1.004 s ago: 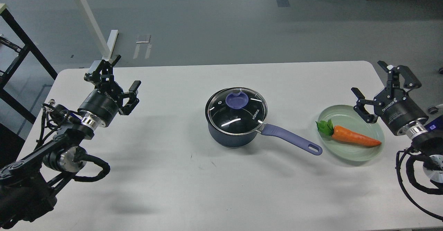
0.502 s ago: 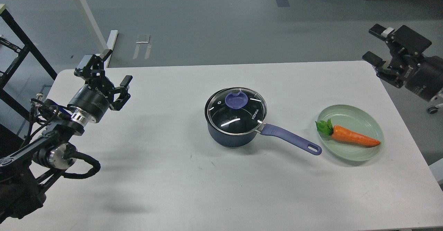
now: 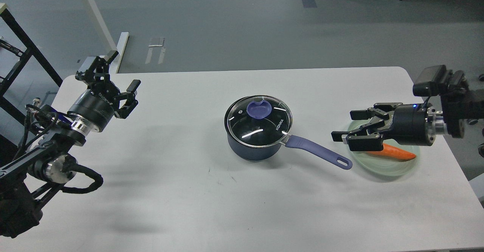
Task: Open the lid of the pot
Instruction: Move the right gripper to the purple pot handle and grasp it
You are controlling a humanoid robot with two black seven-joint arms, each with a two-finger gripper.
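**Lid on the pot, both claws apart from it**

The dark blue pot (image 3: 254, 146) stands near the middle of the white bench (image 3: 189, 199). Its glass lid (image 3: 258, 121) sits seated on the rim, with the purple knob (image 3: 258, 109) on top. The pot's purple handle (image 3: 318, 152) points toward my right, its end just beside the green plate (image 3: 393, 169).

My right claw (image 3: 346, 125) reaches in from the right edge, slanting down and pointing toward the pot, its fingers spread and holding nothing. It hangs over the far-left part of the plate and covers part of the carrot (image 3: 397, 153) lying there. There is a clear gap between it and the lid.

My left claw (image 3: 121, 68) is raised over the far-left part of the bench, fingers parted and empty, well apart from the pot.
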